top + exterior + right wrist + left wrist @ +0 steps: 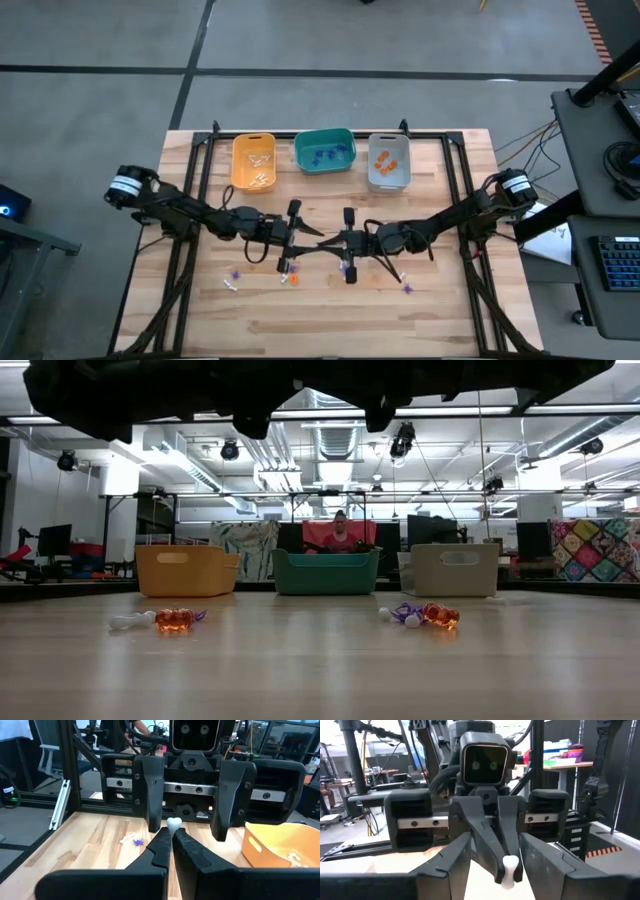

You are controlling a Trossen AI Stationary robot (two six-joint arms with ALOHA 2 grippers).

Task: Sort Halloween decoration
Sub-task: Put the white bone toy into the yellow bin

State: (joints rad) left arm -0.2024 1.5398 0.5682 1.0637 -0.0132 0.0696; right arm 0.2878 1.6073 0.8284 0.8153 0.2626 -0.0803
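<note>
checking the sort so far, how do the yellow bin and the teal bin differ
The yellow bin stands at the left end of the row; the teal bin is in the middle. The yellow bin holds white trinkets, the teal bin blue ones. Both are open-topped and stand along the table's far edge.

Two dark jointed arms, white-banded shoulder joints, black angular gripper fingers, silver screwed rails, boxy wrist cameras
</note>
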